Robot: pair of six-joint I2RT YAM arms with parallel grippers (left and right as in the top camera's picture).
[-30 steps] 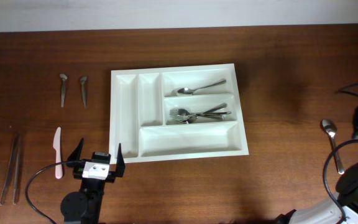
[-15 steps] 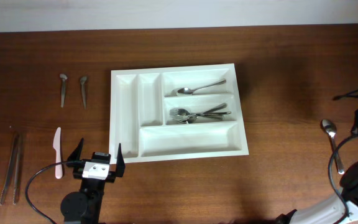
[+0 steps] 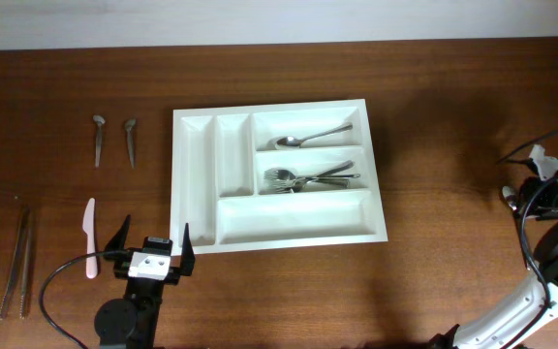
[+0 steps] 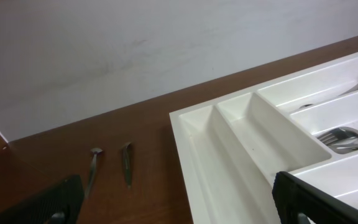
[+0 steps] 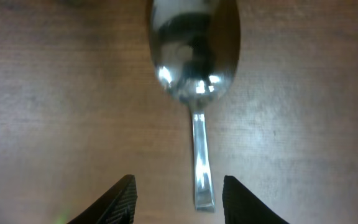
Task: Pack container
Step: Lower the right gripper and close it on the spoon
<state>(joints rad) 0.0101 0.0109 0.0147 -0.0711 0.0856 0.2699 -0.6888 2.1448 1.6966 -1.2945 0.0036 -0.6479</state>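
Now the right fingers (image 5: pixel 118 200) had dropped over the spoon (image 5: pixel 194 62), spreading astride its handle, ready to pinch; left fingers (image 4: pixel 42 205) waited spread beside the tray (image 3: pixel 194 174).

No readable text, numbers or brands, none legible on the container (image 3: pixel 294 218), fine print possibly blurred

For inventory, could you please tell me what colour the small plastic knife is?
The small plastic knife is pale pink; overhead view.
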